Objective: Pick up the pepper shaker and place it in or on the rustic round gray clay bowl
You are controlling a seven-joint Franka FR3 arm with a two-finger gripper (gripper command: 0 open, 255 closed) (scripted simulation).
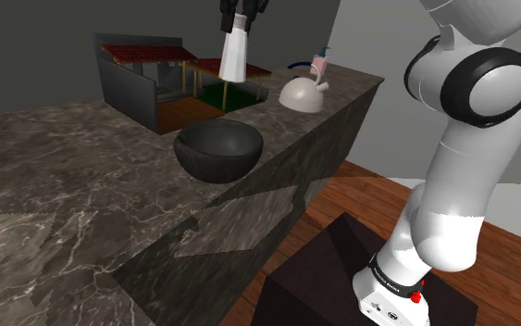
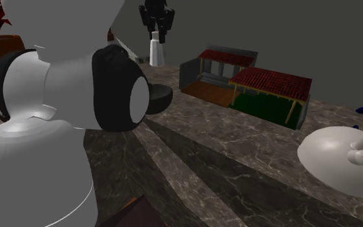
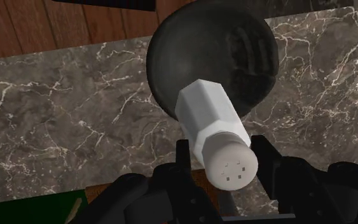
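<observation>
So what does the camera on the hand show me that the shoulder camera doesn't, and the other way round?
The wrist view looks down past the claw, so you get the holes in the cap of the white shaker, the two black fingers clasping it, and the inside of the dark bowl. The shoulder view gives the robot's white arm, its dark stand, a white teapot and a red-roofed model house. Both show the shaker held in the air, the bowl and the marble counter.
</observation>
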